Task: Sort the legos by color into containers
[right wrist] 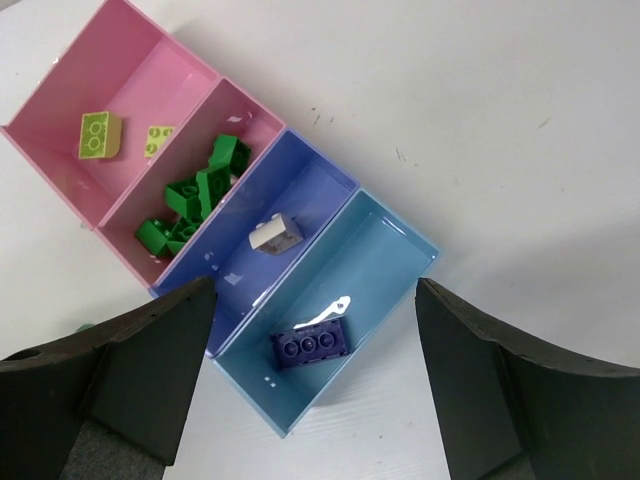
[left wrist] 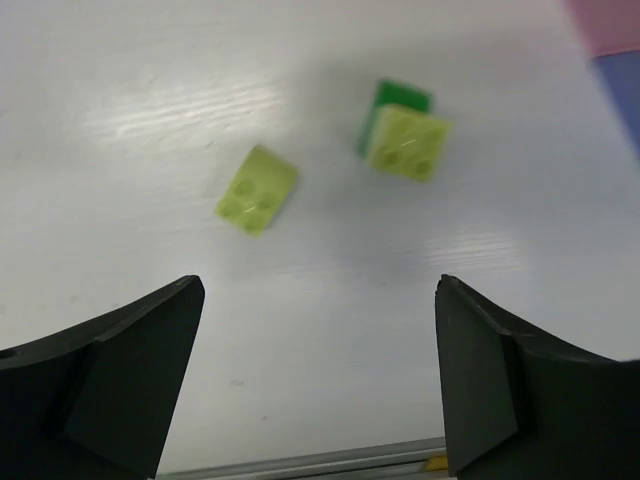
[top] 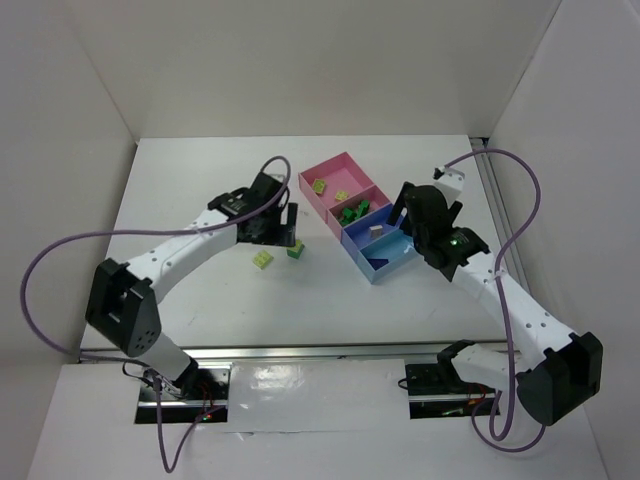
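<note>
Left end effector (left wrist: 318, 300) wide near 2 yellow-green legos (left wrist: 257, 188) and 1 green lego (left wrist: 400, 97), right end effector (right wrist: 312, 300) wide above containers (right wrist: 180, 85)

Left gripper (left wrist: 318, 283) wide — lone yellow-green brick (left wrist: 257, 189); second yellow-green brick (left wrist: 406, 143) touching green brick (left wrist: 396, 97).

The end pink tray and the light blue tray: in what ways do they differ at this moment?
The end pink tray holds two pale yellow-green bricks; the light blue tray holds one dark blue brick. In the top view the pink one closes the far end of the row; the light blue one closes the near end. Both are open rectangular trays of one joined row.
</note>
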`<state>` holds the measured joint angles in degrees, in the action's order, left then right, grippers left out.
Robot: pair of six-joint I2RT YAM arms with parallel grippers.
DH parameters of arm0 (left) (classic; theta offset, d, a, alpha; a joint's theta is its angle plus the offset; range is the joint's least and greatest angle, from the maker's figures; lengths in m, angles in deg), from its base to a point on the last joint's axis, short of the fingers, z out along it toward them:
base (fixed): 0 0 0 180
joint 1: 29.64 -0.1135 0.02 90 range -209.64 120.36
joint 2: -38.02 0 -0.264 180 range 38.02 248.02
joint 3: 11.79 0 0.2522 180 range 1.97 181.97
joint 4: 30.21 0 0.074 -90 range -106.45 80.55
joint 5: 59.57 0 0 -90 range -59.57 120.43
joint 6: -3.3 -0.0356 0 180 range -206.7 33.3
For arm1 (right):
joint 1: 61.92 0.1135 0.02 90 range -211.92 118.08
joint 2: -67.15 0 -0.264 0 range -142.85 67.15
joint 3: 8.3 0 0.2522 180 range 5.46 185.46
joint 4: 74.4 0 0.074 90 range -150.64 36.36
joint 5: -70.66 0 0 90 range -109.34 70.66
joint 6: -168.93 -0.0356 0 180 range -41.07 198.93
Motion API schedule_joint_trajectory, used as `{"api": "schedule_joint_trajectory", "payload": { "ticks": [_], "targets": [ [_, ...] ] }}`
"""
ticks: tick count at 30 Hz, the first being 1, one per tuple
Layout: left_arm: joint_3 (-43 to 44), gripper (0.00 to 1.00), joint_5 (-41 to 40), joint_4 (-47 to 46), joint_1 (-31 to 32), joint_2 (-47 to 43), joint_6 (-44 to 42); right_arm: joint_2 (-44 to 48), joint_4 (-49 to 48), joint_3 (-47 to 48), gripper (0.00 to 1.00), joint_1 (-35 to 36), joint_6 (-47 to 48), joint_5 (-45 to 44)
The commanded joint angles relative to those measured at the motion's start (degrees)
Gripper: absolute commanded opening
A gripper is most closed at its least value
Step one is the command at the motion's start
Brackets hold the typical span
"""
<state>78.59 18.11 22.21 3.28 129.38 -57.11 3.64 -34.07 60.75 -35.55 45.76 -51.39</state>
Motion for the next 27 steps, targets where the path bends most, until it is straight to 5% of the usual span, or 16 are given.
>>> {"api": "schedule_joint_trajectory", "payload": {
  "ticks": [1, 7, 18, 22, 27],
  "targets": [
    [-8.66, 0.98, -2.63, -0.77, -2.25, -3.36, -2.07, 0.14, -1.86, -0.44, 0.88, -0.09, -0.23, 0.67],
    [-13.07, 0.98, -0.09, -1.3, -6.19, 0.22, -2.07, -0.92, -1.87, 0.17, 0.88, 0.44, -0.76, 1.2],
    [-6.49, 0.89, 1.86, -3.32, -9.02, 13.84, 0.21, -0.39, -1.34, 0.17, 0.88, 0.96, -1.29, 1.2],
    [-5.96, 0.74, 0.71, -3.94, -10.08, 14.91, 1.71, -0.39, -0.82, 0.17, 0.88, 0.96, -1.29, 1.2],
    [-5.96, 0.42, 1.33, -3.94, -10.6, 13.41, 2.85, -0.39, -0.82, 0.17, 0.88, 0.96, -1.29, 1.2]
  ]
}}
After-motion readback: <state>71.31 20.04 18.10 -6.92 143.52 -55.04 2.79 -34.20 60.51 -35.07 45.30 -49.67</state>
